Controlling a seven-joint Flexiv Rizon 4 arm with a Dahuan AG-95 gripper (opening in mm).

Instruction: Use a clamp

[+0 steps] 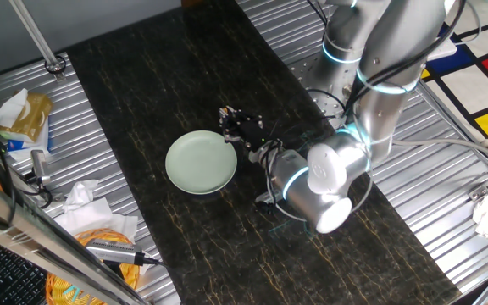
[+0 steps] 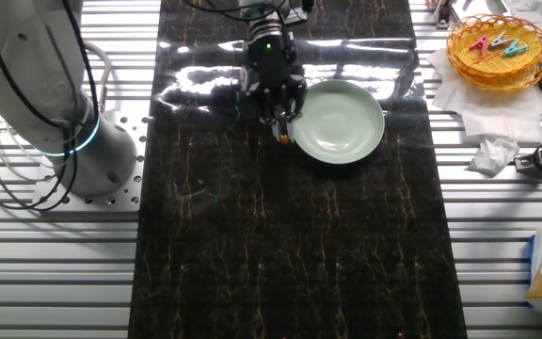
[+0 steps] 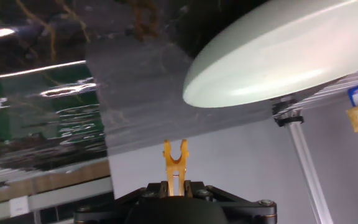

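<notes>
My gripper (image 3: 174,185) is shut on the small orange clamp (image 3: 174,163), whose two prongs stick out ahead in a V. In the other fixed view the gripper (image 2: 282,121) hangs low over the dark mat at the left rim of the pale green plate (image 2: 342,121), and the orange clamp (image 2: 285,139) shows at its tips. In one fixed view the gripper (image 1: 242,129) sits just right of the plate (image 1: 200,161); a bit of the clamp shows at its tips there. In the hand view the plate's rim (image 3: 278,56) is close ahead, up and right of the clamp.
A wicker basket (image 2: 497,45) holding several coloured clips stands at the far right on white paper. Crumpled tissue (image 2: 492,153) and clutter lie off the mat's right side. The arm's base (image 2: 55,104) is at the left. Ribbed metal table (image 2: 55,273) surrounds the dark mat (image 2: 290,245).
</notes>
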